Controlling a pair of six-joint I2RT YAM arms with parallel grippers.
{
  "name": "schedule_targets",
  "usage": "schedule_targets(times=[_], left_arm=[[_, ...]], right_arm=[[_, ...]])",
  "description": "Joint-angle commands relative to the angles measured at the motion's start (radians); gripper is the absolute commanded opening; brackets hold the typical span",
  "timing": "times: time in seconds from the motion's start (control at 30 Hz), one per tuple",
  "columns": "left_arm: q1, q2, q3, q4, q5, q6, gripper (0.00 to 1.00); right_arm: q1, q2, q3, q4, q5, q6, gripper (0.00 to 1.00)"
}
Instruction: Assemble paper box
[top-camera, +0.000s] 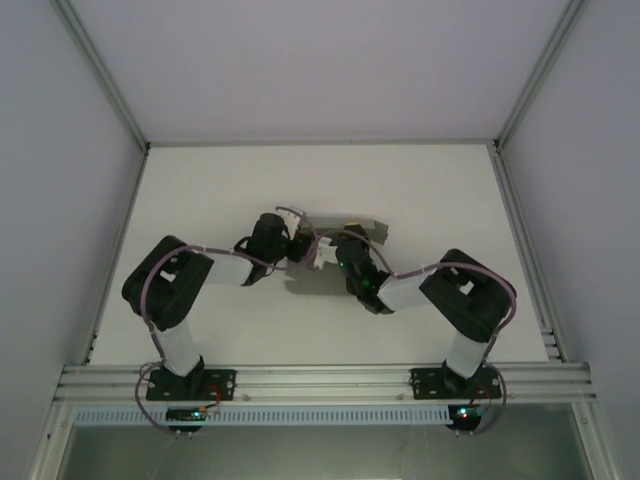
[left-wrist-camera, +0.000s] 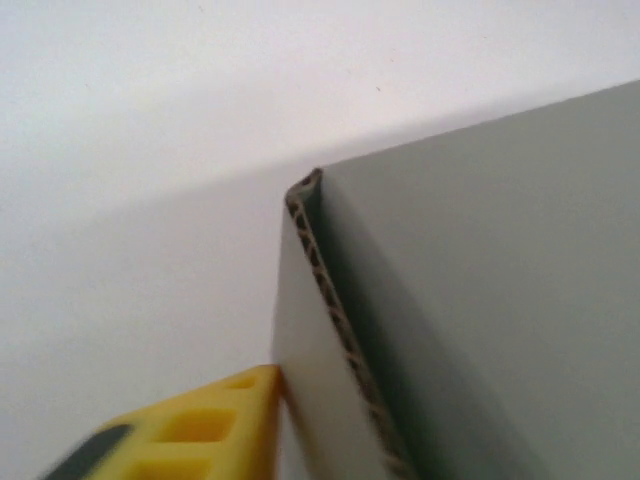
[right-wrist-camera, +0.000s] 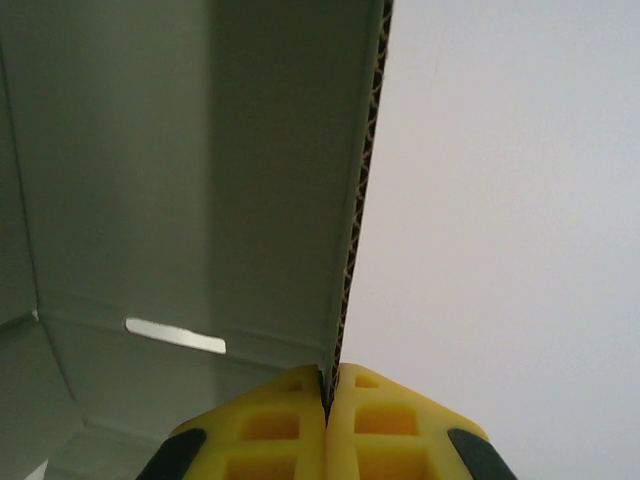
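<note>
We read no text, label, brand, number or sign in any of the three views. The grey cardboard faces of the paper box (right-wrist-camera: 200, 150) are plain and unprinted wherever they show.

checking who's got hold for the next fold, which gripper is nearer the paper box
Right. The right gripper is shut on the edge of a paper box wall. The left gripper has one finger right beside a folded panel's edge; contact cannot be told.
</note>
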Motion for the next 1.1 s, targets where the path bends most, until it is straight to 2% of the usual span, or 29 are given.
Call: schedule_targets(times=[0.0,0.1,0.2,0.3,0.5,0.57,0.73,0.8,0.87,0.9,1.0,1.07], left_arm=[[-0.009,0.027,0.063,0.013,-0.128,-0.013,0.13],[-0.016,0.053,0.093,-0.027,-0.22,-0.033,0.0],[-0.02,0.08,0.105,-0.05,-0.332,-0.081,0.0],[-0.031,0.109,0.111,-0.067,-0.508,-0.117,0.0],[-0.054,0.176,0.185,-0.253,-0.759,-0.205,0.0],[-0.053,0.193,0.202,-0.316,-0.804,-0.259,0.0],[-0.056,0.188,0.163,-0.274,-0.765,-0.266,0.0],[-0.057,0.172,0.163,-0.285,-0.723,-0.25,0.0],[-0.057,0.139,0.131,-0.229,-0.648,-0.215,0.0],[-0.058,0.115,0.102,-0.182,-0.606,-0.194,0.04],[-0.058,0.036,0.019,-0.056,-0.478,-0.15,0.35],[-0.058,-0.013,-0.011,-0.028,-0.415,-0.137,0.48]], right_arm=[[0.01,-0.049,0.024,-0.227,-0.063,0.112,0.0],[0.007,-0.074,0.04,-0.311,-0.073,0.172,0.0],[0.006,-0.094,0.053,-0.395,-0.09,0.229,0.0],[0.005,-0.098,0.061,-0.457,-0.101,0.266,0.0],[0.006,-0.097,0.075,-0.515,-0.112,0.321,0.0],[0.008,-0.096,0.079,-0.533,-0.109,0.346,0.0],[0.009,-0.086,0.078,-0.553,-0.116,0.36,0.0],[0.008,-0.085,0.08,-0.552,-0.12,0.363,0.0],[0.003,-0.089,0.086,-0.563,-0.129,0.373,0.0],[0.001,-0.09,0.089,-0.567,-0.133,0.376,0.0],[-0.005,-0.085,0.096,-0.565,-0.133,0.379,0.0],[-0.009,-0.079,0.102,-0.562,-0.134,0.379,0.0]])
